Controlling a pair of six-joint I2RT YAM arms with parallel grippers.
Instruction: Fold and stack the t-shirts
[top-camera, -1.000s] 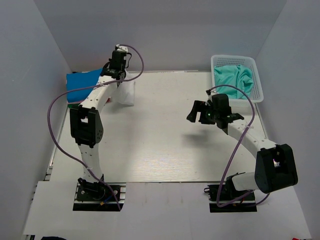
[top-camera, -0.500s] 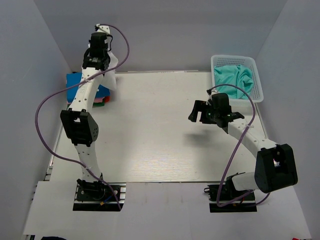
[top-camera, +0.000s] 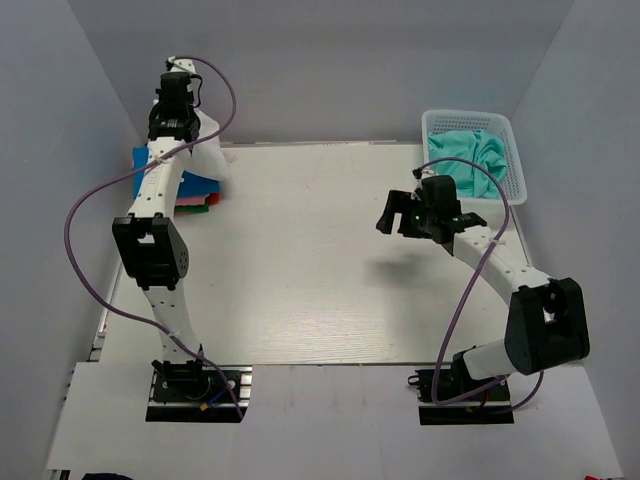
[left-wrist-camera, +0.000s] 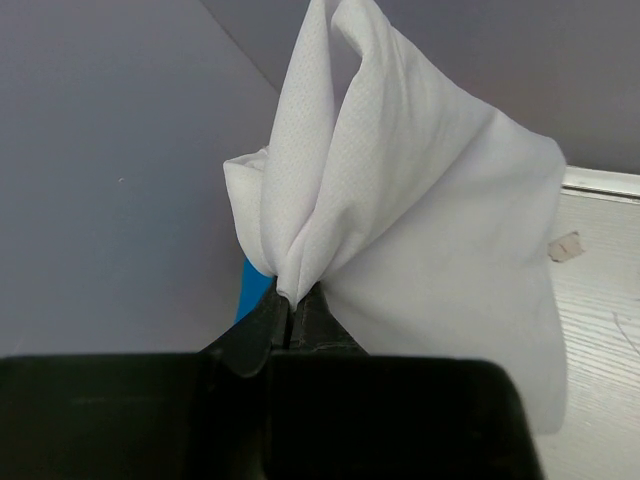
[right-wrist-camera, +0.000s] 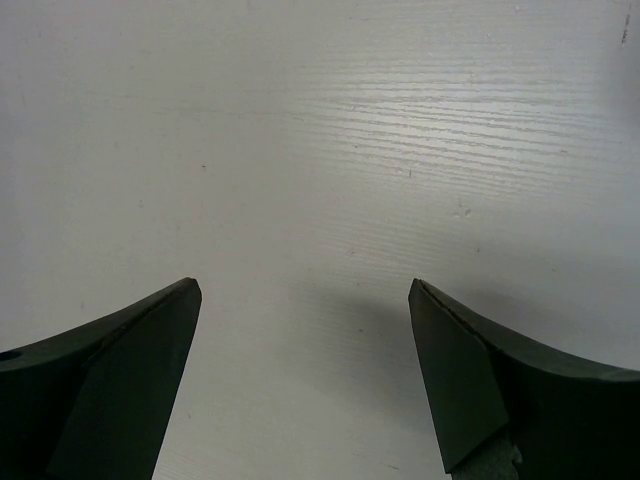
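I see the white wood-grain bench carrying a stack of folded t-shirts, blue on top, beneath my left tool, and a white lattice basket beyond and right of my right tool.

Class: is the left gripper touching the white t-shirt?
Touching. The left wrist view shows the left gripper pinched shut on a gathered fold of the white t-shirt.

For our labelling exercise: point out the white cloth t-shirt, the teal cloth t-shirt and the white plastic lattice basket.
white cloth t-shirt (left-wrist-camera: 420, 200): left wrist view, middle of the hanging cloth.
teal cloth t-shirt (top-camera: 468, 158): top view, crumpled middle.
white plastic lattice basket (top-camera: 466, 115): top view, far rim.
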